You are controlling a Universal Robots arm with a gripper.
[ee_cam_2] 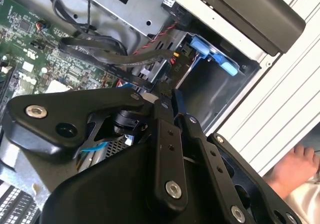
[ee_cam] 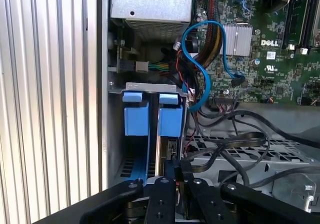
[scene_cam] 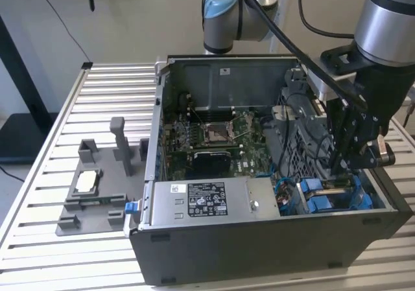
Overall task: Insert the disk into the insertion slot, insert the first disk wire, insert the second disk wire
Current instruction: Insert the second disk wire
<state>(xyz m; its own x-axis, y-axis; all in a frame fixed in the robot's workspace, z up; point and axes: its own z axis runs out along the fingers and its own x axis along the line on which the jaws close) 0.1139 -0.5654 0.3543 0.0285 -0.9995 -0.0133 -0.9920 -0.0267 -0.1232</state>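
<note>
1. An open dark grey desktop computer case (scene_cam: 259, 239) lies on its side on a ribbed aluminium table (scene_cam: 39, 194), its green motherboard (scene_cam: 214, 139) facing up.
2. The black two-fingered gripper (scene_cam: 347, 168) hangs on the silver arm over the near corner of the case on the exterior view's right, reaching down into the grey perforated metal drive cage (ee_cam: 235, 154).
3. In the first wrist view two bright blue plastic carrier frames (ee_cam: 150, 116) stand side by side in the rectangular insertion slot (ee_cam: 130, 159) of that cage, next to the case wall.
4. The silver-grey disk (ee_cam: 167, 151) seems to sit edge-on in the carrier nearer the motherboard, already inside the slot; only a thin strip of it shows.
5. The gripper's fingers are drawn close together, their tips at a black cable end just above that disk's edge. I cannot tell whether they pinch it.
6. A curled blue flat cable (ee_cam: 200, 59) and a bundle of black wires (ee_cam: 240, 134) lie loose beside the cage.
7. A grey labelled power supply box (scene_cam: 207, 203) sits along the near wall.
8. A grey fixture plate (scene_cam: 97, 187) with upright posts rests on the table at the exterior view's left.
9. A person's hand (ee_cam_2: 292, 169) rests on the table outside the case.
</note>
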